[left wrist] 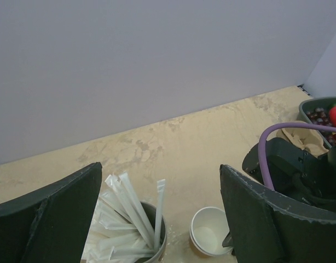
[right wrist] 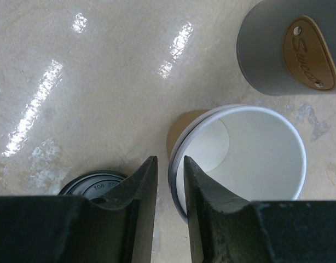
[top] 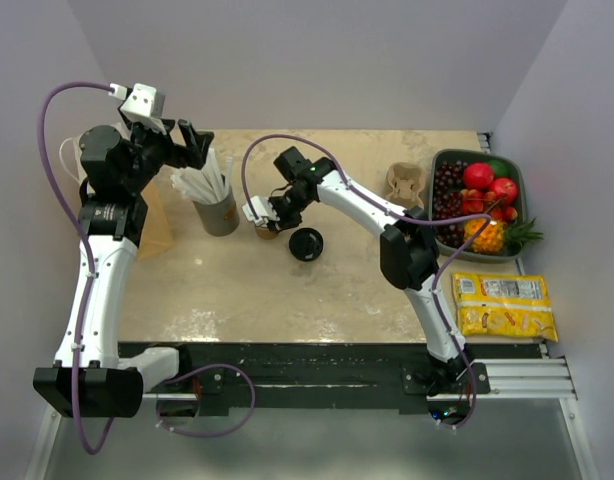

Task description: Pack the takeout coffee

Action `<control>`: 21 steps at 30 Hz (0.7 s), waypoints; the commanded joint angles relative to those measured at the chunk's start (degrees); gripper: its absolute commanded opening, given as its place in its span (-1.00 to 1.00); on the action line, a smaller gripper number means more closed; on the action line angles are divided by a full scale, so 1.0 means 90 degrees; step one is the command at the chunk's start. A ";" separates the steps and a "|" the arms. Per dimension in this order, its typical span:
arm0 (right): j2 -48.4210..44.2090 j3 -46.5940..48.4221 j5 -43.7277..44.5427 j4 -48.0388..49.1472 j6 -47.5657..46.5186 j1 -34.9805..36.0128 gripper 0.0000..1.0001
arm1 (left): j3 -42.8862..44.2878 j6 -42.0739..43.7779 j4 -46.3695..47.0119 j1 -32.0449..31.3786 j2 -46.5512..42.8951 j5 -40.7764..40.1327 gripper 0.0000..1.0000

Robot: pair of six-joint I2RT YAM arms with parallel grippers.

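Observation:
No lidded takeout coffee shows in any view. A lidless brown cup [top: 268,229] [left wrist: 212,238] [right wrist: 250,159] with a white inside and a doubled rim stands mid-table. A round black lid [top: 306,244] [right wrist: 94,183] lies just right of it, with no cup wall showing under it. My right gripper [top: 266,217] [right wrist: 169,160] straddles the cup's near rim. One finger is inside the cup and the other outside, narrowly apart, with a sliver of gap on the outer side. My left gripper [top: 192,140] [left wrist: 160,167] hangs wide open and empty, high above the straw cup.
A grey cup of white straws [top: 219,210] [left wrist: 151,230] [right wrist: 288,44] stands left of the brown cup. A brown paper bag [top: 154,228] sits behind the left arm. At the right are a cardboard cup carrier [top: 405,185], a fruit bowl [top: 520,185] and yellow snack packets [top: 502,305].

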 commanded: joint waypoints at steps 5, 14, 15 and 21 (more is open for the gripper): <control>-0.0307 0.0358 -0.0058 -0.0121 0.0215 0.0033 -0.31 | -0.0076 -0.0112 0.0223 0.0019 -0.0170 0.0000 0.85; -0.0238 0.0544 -0.0127 -0.0336 0.0352 0.0023 -0.28 | -0.0125 -0.0180 0.0291 0.0028 -0.0150 0.0068 0.85; -0.0258 0.0544 -0.0156 -0.0336 0.0381 0.0023 -0.28 | -0.0135 -0.0180 0.0281 0.0028 -0.0141 0.0068 0.85; -0.0239 0.0524 -0.0185 -0.0306 0.0479 0.0013 -0.30 | -0.0184 -0.0229 0.0310 0.0028 -0.0141 0.0078 0.85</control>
